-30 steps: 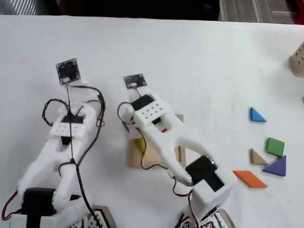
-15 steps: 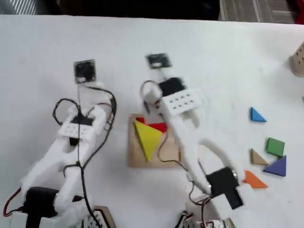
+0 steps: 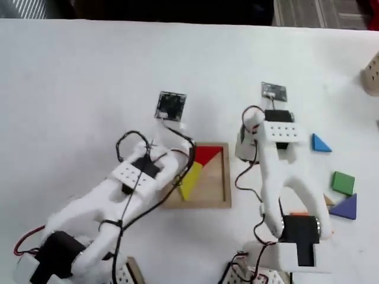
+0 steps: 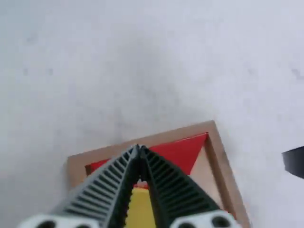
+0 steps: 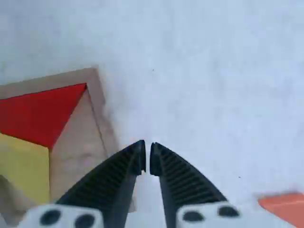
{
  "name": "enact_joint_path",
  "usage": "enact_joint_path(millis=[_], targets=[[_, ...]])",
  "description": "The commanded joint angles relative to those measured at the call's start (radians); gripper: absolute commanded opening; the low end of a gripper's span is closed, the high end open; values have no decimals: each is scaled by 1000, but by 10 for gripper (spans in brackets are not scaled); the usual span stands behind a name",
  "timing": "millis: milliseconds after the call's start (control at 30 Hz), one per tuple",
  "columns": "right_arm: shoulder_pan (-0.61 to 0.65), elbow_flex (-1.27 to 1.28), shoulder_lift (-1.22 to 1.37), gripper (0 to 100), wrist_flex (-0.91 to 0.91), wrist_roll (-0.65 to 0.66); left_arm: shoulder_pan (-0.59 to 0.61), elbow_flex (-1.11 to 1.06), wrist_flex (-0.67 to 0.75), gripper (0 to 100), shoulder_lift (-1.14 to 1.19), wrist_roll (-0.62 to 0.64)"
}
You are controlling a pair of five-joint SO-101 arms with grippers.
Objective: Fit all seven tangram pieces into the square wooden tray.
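The left gripper (image 4: 139,151), jaws closed and empty, hangs over the wooden tray (image 4: 224,166). The red triangle (image 4: 185,149) and yellow triangle (image 4: 140,211) lie just beneath it. The right gripper (image 5: 147,159), jaws almost touching, is beside the tray's rim. The pieces seem thin, stiff and light, so pinch two opposite edges.

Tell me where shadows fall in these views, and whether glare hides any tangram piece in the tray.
High view: soft, even light, only faint shade on the table, no glare on the wooden tray, red piece or yellow piece. Left wrist view: no hard shadow, no glare; the left gripper covers part of the yellow piece. Right wrist view: table evenly lit, red piece glare-free.
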State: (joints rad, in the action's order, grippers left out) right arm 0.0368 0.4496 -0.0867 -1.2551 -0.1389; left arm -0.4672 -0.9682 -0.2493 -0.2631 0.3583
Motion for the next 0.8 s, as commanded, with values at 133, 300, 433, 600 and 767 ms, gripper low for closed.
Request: enact_joint_path(millis=[133, 300, 433, 600, 767], targets=[[-54, 5, -44, 19, 53, 11, -117, 3, 60, 22, 7, 98], [-51, 6, -44, 19, 51, 11, -133, 89, 49, 22, 177, 89], [-51, 6, -44, 19, 54, 11, -139, 132, -61, 22, 194, 81], [-51, 6, -44, 21, 54, 11, -174, 114, -181, 22, 127, -23], [-51, 6, -44, 22, 56, 11, -186, 74, -288, 22, 48, -87]])
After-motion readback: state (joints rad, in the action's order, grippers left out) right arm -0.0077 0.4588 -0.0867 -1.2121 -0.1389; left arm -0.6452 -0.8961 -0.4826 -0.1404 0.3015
